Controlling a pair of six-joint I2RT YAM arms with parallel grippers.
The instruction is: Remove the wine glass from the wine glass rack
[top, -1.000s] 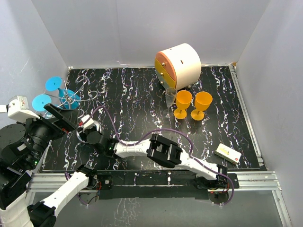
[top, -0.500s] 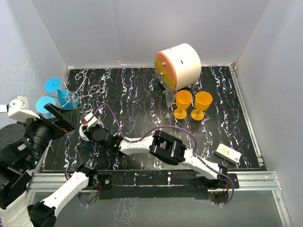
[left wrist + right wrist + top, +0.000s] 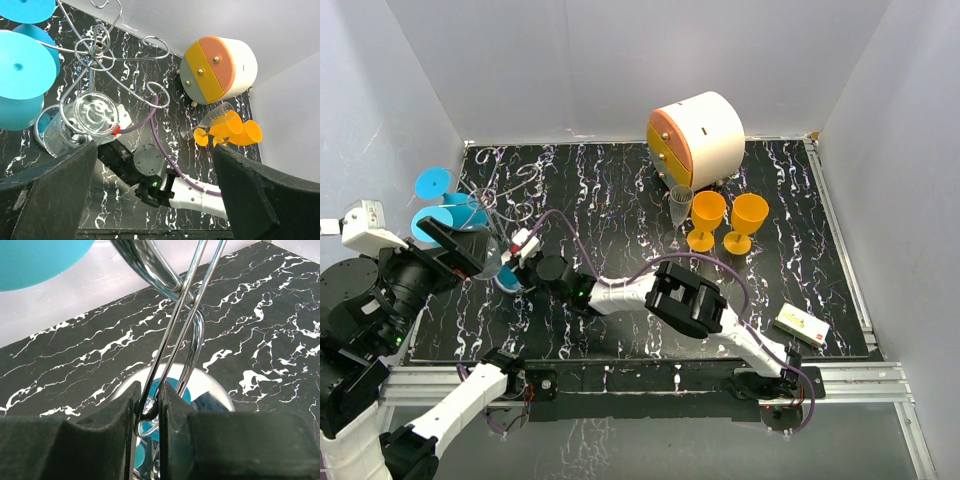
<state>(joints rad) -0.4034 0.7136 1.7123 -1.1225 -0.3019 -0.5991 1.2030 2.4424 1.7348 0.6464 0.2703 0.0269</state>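
Observation:
The chrome wire wine glass rack (image 3: 488,208) stands at the far left of the table and also shows in the left wrist view (image 3: 102,50). Blue wine glasses (image 3: 433,181) hang on its left arms. A clear wine glass (image 3: 92,112) hangs on a near arm. My right gripper (image 3: 524,247) is shut on the rack's central stem, above the shiny disc base (image 3: 212,390). My left gripper (image 3: 455,250) is wide open just left of the rack. Its dark fingers (image 3: 47,200) frame the clear glass and the right arm without touching either.
A round white-and-orange drawer cabinet (image 3: 698,135) stands at the back. Two orange goblets (image 3: 706,218) and a clear flute (image 3: 680,205) stand in front of it. A small box (image 3: 801,323) lies near the front right edge. The left wall is close behind the rack.
My right gripper has moved away from me and rightwards with the rack's central stem. The rack and its glasses have shifted slightly right. The left arm has barely moved.

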